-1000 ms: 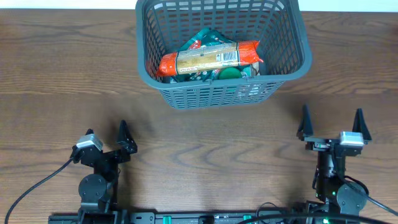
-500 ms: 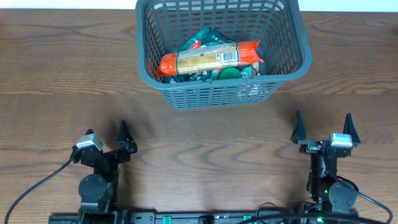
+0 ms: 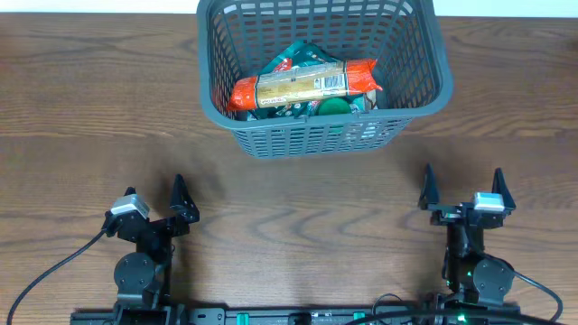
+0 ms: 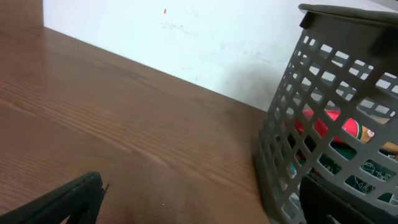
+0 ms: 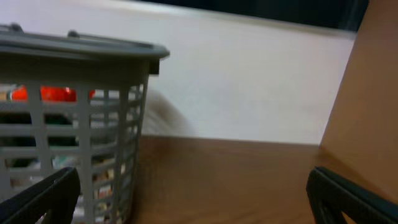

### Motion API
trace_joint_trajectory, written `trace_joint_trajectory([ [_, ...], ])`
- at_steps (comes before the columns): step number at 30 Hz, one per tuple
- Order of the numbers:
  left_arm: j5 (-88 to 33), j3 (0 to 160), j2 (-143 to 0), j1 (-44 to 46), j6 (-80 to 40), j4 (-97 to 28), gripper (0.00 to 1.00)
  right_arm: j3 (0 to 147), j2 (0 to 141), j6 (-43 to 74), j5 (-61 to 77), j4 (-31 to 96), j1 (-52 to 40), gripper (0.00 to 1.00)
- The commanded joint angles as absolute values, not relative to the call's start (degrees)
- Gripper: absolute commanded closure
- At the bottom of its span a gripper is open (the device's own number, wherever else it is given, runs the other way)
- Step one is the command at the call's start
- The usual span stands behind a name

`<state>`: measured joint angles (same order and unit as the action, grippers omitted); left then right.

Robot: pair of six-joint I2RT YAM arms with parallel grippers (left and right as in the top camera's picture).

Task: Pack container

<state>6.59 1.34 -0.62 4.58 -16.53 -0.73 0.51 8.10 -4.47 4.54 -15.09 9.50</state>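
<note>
Brown wood-grain table fills the room's working area, with a pale wall behind it. On it stands one container, a big grey lattice basket, forward of both arms and roughly between them: ahead and to the right of the left gripper, ahead and a little to the left of the right gripper. Its long side runs crosswise to the way the fingers point. By my eye the right gripper sits slightly nearer, almost in line with the basket's near right corner.

Inside lies one long pack with orange ends, stretched along the basket's length and a touch tilted, resting on top of green packs; how many of those I cannot count. Every pack I can see is inside the basket.

Two grippers, both low near the table's front edge, well apart from the basket. Each has its fingers spread wide with nothing between them.
</note>
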Motion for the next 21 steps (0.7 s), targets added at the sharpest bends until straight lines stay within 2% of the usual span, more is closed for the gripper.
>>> trace_joint_trajectory([
  [1, 6.87, 0.25, -0.23, 4.29, -16.62, -1.48, 0.01, 0.3, 7.66, -5.17, 4.99, -14.28, 8.91, 0.01],
  [21, 6.85, 0.27, -0.23, 4.29, -16.62, -1.48, 0.01, 0.3, 7.64, -5.23, 4.75, -10.07, 4.86, 0.01],
])
